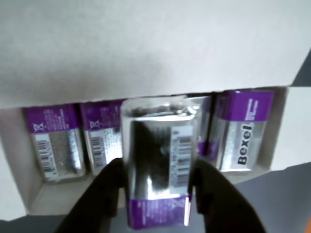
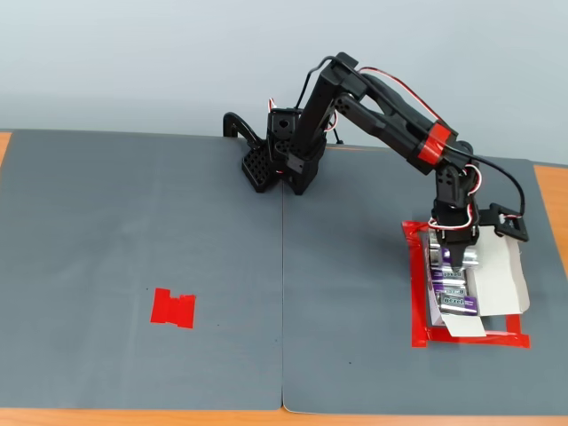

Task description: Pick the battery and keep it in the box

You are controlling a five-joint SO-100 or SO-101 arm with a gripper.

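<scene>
Gripper [image 1: 158, 182]: clamped on the battery [image 1: 158, 160], above the box [image 1: 146, 53].
Feel: likely rigid, dense, slick foil.
Hold: mid-body, across the flat sides.
Place: gap between packed cells [image 1: 56, 143].

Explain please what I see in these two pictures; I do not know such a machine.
It is a small black robot arm bolted on a grey mat. The fixed view looks at the whole table from the front. The wrist view comes from a camera riding on the arm, looking down past its tool. The tool is closed on a battery, silver with a purple band, held above an open white box. Other similar batteries already lie side by side in the box, one marked Bexel. The box sits inside a red tape outline. A red tape patch lies farther left in the fixed view.
</scene>
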